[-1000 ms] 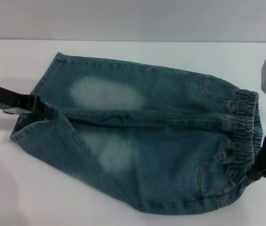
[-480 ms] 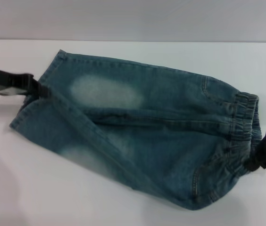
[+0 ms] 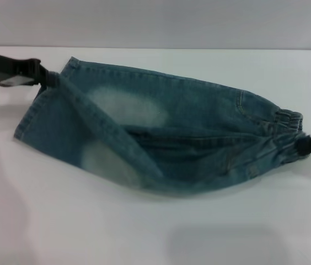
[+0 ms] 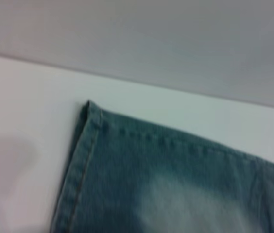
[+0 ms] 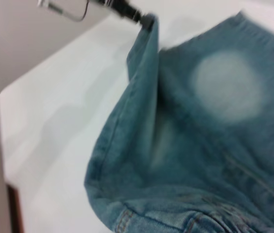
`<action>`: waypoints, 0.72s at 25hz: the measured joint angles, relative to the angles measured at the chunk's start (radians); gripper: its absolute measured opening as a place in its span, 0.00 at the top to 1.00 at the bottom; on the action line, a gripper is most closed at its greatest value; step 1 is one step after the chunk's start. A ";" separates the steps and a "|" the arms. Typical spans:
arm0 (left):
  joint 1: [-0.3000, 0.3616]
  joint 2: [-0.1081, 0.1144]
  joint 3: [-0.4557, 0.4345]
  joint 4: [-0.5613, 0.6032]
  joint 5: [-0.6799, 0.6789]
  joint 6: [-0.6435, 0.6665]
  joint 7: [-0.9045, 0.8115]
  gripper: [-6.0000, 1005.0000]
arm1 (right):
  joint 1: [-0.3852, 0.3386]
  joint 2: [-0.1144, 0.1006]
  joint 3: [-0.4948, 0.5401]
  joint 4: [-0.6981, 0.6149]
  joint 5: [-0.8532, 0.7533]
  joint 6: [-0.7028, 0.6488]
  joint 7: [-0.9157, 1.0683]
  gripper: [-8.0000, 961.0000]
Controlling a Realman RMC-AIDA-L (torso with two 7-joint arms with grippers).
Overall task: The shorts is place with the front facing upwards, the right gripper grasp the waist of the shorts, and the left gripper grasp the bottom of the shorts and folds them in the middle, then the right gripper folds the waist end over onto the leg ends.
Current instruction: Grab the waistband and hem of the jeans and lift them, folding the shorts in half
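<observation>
The shorts (image 3: 161, 135) lie stretched across the white bench (image 3: 89, 226), pulled taut between the two arms, with the near half lifted off the surface and turned up toward the far half. The left hand (image 3: 48, 77) sits at the far left of the head view, its black prongs closed down on the bottom (image 3: 39, 107) at the corner of the raised leg — from that pinch a stitched hem edge runs as a tight diagonal ridge down across the denim toward the middle of the garment. The right wrist view shows the same grip from the other end: the left hand (image 5: 144, 19) clamps the tip of a standing fold of denim, which rises steeply off the bench. The right hand (image 3: 310, 144) is at the right edge of the head view, its slim black fingers narrowed on the waist (image 3: 285, 130), with the gathered elastic band bunched and drawn to a point where they nip it. One pale faded patch (image 3: 125, 107) faces up on the far leg, which lies flat — its hem corner rests on the bench in the left wrist view (image 4: 91, 109). A second pale patch (image 3: 106, 160) shows on the lifted near leg.
</observation>
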 joint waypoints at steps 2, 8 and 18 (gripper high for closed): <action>-0.008 0.000 -0.004 0.000 0.000 -0.021 -0.008 0.83 | -0.021 -0.001 0.035 0.006 0.004 0.031 -0.001 0.99; -0.024 -0.014 -0.005 0.000 0.000 -0.108 -0.021 0.83 | -0.072 0.003 0.094 0.058 0.010 0.164 -0.010 0.99; -0.044 -0.050 0.006 -0.003 0.005 -0.238 -0.039 0.82 | -0.103 0.015 0.098 0.156 0.147 0.341 -0.050 0.99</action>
